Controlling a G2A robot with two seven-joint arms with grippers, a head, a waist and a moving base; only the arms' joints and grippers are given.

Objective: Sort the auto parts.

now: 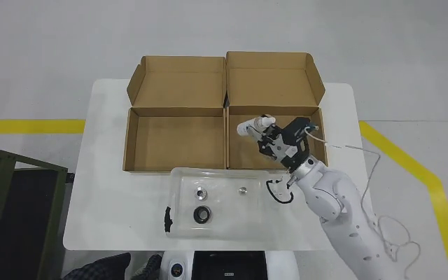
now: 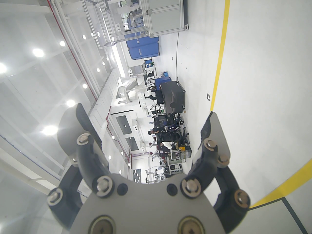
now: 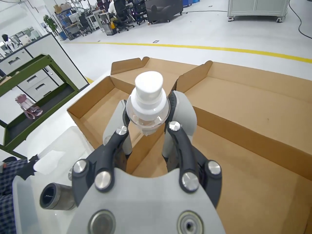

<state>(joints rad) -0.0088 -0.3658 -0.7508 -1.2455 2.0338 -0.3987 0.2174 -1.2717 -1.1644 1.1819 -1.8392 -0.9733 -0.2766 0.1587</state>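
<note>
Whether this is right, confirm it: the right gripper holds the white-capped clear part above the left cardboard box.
Not right. The right gripper holds the white-capped clear part above the right cardboard box, not the left cardboard box. The top view shows this, and the rest stands.

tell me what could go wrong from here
The white plastic part sits in the right hand above the right box, close to the wall shared with the left box; a release might bounce it across. Its rounded body is pinched at the fingertips, so it may slip.
</note>
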